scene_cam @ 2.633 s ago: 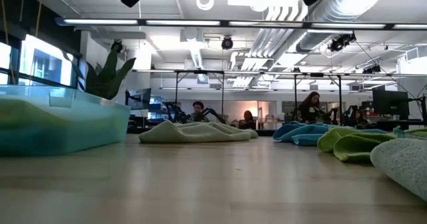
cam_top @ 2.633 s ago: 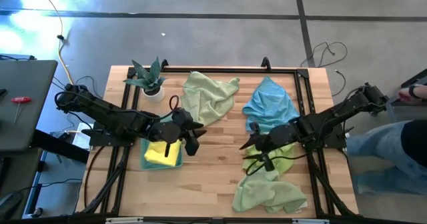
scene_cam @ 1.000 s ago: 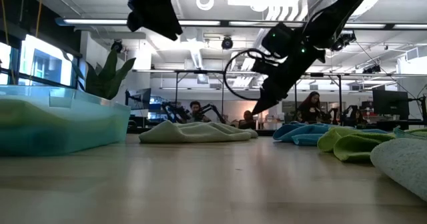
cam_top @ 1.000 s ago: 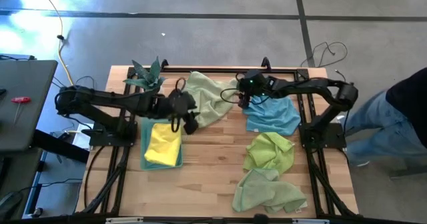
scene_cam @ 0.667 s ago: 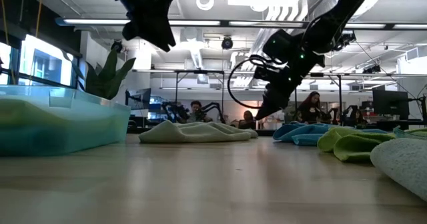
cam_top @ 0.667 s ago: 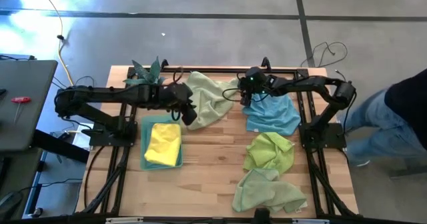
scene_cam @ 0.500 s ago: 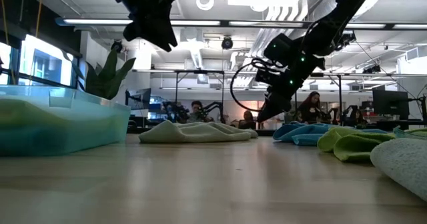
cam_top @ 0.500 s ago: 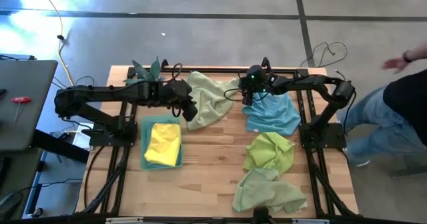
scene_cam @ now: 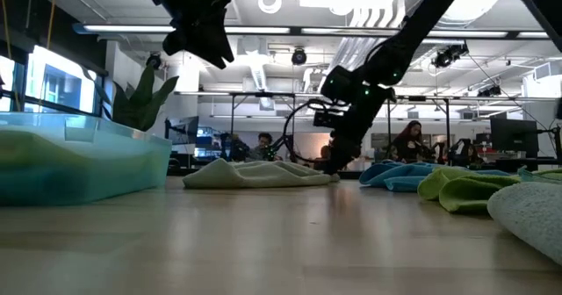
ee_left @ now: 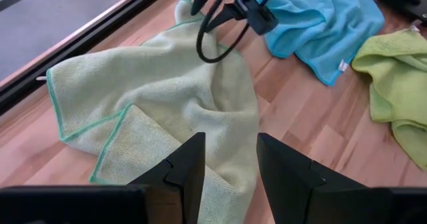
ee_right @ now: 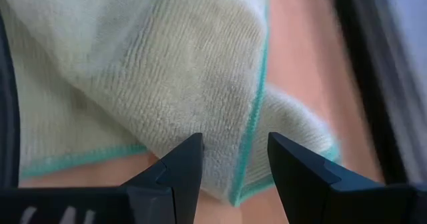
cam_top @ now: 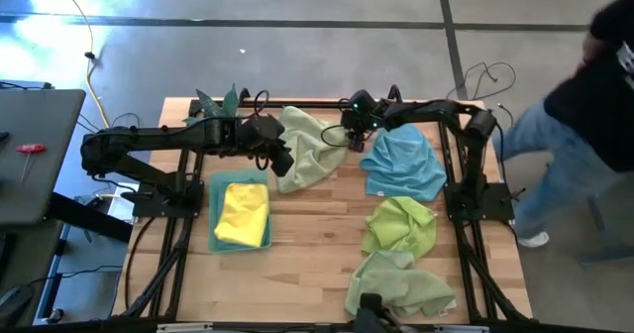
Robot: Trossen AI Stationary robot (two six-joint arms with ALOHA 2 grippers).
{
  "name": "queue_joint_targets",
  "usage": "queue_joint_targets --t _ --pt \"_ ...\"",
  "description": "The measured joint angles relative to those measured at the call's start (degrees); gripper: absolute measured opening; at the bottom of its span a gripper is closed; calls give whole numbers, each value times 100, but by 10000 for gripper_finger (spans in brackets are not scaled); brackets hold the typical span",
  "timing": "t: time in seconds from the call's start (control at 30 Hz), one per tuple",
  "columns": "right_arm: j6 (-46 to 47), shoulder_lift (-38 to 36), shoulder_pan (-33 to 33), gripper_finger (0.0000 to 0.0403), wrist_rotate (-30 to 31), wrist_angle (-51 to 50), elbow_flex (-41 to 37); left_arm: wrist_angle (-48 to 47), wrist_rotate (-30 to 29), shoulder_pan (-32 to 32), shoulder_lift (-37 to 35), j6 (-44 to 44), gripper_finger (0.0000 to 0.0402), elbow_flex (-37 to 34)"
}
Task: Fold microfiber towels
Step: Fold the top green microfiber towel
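Lying crumpled at the back middle of the table [cam_top: 297,274]: the pale green towel [cam_top: 309,147], one teal-edged corner trailing toward the back rail, the rest bunched and overlapped. Not yet flat, so probably the cloth next up for spreading and folding.

Poised low over its right-hand corner: the right gripper [cam_top: 349,135], jaws apart with the hemmed edge showing right between the fingertips in its wrist view, nothing pinched. Looks set for a corner grab.

Hovering above the towel's left edge: the left gripper [cam_top: 281,161], jaws apart and empty, higher off the cloth than its partner, the near fold just below in its wrist view. One gripper to each side, most likely to draw the cloth open between two corners.

Heaped just right of the pale green one: the sky blue towel [cam_top: 402,165], loose and unfolded. Nearer the front on the right: a lime green towel [cam_top: 400,224] bunched up, then another pale green cloth [cam_top: 398,288] at the front edge, both apart from the grippers, seemingly waiting their turn.

Sitting left of centre: a pale blue tray [cam_top: 216,242] holding a folded yellow towel [cam_top: 243,212], flat and neat; apparently the place for finished cloths. Nothing else seen inside.

Standing at the back left corner: a small potted plant [cam_top: 220,113], clear of the work.
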Motion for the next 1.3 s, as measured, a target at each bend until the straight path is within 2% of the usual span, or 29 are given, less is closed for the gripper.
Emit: queue_joint_targets --t 0.27,0.4,0.57,0.73,0.8,1.03,1.3 --pt "5 83 -66 161 -371 -345 153 -17 0 2 0 16 124 0" --pt "58 83 -54 142 -898 -762 153 -22 0 2 0 27 124 0" --pt "307 83 -51 99 -1113 -836 153 -23 -1 2 0 65 124 0" --pt "631 83 -27 23 -1749 -879 153 -23 0 1 -1 66 124 0" --pt "764 83 -13 7 -1862 -879 153 -24 0 -1 0 65 124 0" --pt "1113 -263 -16 3 -1806 -985 277 -27 0 -1 0 64 124 0" --pt "1481 -1254 8 1 -1807 -1406 1071 -42 -6 -1 0 141 124 0"
